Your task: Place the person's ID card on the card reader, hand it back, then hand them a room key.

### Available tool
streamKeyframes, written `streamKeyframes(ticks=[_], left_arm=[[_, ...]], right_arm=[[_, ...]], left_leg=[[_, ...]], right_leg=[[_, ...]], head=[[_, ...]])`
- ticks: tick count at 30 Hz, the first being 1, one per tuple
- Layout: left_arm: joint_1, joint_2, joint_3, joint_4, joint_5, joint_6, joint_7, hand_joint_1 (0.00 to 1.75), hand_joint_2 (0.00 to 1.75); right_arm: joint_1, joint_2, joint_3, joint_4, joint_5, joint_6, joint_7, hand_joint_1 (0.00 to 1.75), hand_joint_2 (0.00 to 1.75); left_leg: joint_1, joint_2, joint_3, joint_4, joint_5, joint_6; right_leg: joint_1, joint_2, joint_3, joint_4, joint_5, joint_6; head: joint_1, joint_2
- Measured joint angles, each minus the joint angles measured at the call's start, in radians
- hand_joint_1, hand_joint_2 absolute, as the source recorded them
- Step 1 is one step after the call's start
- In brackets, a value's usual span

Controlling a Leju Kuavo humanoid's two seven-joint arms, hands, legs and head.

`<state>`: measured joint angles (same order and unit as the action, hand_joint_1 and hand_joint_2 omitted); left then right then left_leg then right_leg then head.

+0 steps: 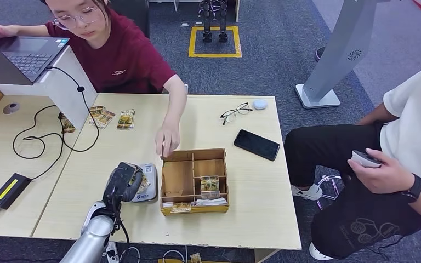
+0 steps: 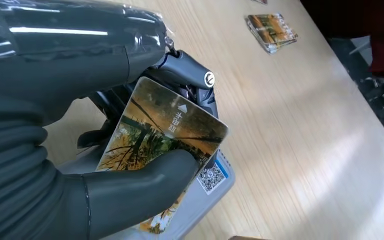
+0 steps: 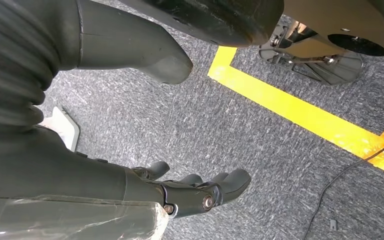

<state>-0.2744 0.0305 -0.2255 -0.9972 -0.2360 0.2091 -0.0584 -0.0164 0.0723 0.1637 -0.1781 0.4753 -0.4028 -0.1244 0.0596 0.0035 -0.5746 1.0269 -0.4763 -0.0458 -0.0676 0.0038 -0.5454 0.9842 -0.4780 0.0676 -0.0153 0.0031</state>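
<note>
Between the thick grey thumb and the darker fingers (image 2: 130, 95) of the left hand (image 1: 123, 182), a card (image 2: 165, 131) is held, printed with an autumn scene of yellow trees and dark branches. Printed on its face are a small white arrow and a few white characters. The thumb is pressed on the card's lower face, while the fingers are closed behind its upper edge. Just beneath the fingers and the card lies a grey card reader (image 1: 148, 186), on which a QR code sticker with a blue border (image 2: 211, 177) is seen beside the thumb tip. Whether the card touches the reader cannot be told.

Beside the reader stands a wooden compartment box (image 1: 194, 179) with another card upright in one section. A person's hand (image 1: 167, 140) is placed at the box's far rim. More cards (image 1: 125, 119) lie farther off on the table (image 1: 241, 186).

Over grey carpet, the right hand (image 3: 190, 192) hangs with fingers loosely curled apart, holding nothing.
</note>
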Motion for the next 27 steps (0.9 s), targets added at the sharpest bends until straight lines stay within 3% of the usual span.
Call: streamKeyframes(ticks=[4,11,16,27], left_arm=[[0.016,-0.001,0.001,-0.058,-0.030,0.054,-0.080,1.75,1.75],[0.025,-0.006,0.007,-0.231,-0.246,0.296,-0.241,1.75,1.75],[0.010,-0.003,0.014,-0.262,-0.444,0.461,-0.304,1.75,1.75],[-0.042,-0.012,0.125,-0.262,-0.837,0.483,-0.328,1.75,1.75]], right_arm=[[0.001,0.000,0.000,0.000,0.001,0.000,-0.005,0.00,1.75],[-0.001,0.001,0.001,0.000,0.026,0.019,-0.006,0.00,1.75],[-0.012,0.001,0.012,-0.005,0.058,0.046,0.016,0.00,1.75],[-0.029,0.001,0.034,-0.018,0.087,0.064,0.031,0.00,1.75]], left_leg=[[0.000,0.000,0.000,0.000,0.000,0.000],[0.000,0.000,-0.001,0.000,0.000,0.000],[0.000,0.000,-0.001,0.000,0.000,0.000],[0.000,0.000,-0.001,0.000,0.001,0.001]], right_leg=[[0.000,0.000,-0.001,0.000,0.000,0.000],[0.000,0.000,-0.001,0.000,0.000,0.000],[0.000,0.000,-0.001,0.000,0.000,0.000],[0.000,0.000,-0.001,0.000,0.001,0.000]], head=[[0.000,0.000],[0.000,0.000],[0.000,0.000],[0.000,0.000]])
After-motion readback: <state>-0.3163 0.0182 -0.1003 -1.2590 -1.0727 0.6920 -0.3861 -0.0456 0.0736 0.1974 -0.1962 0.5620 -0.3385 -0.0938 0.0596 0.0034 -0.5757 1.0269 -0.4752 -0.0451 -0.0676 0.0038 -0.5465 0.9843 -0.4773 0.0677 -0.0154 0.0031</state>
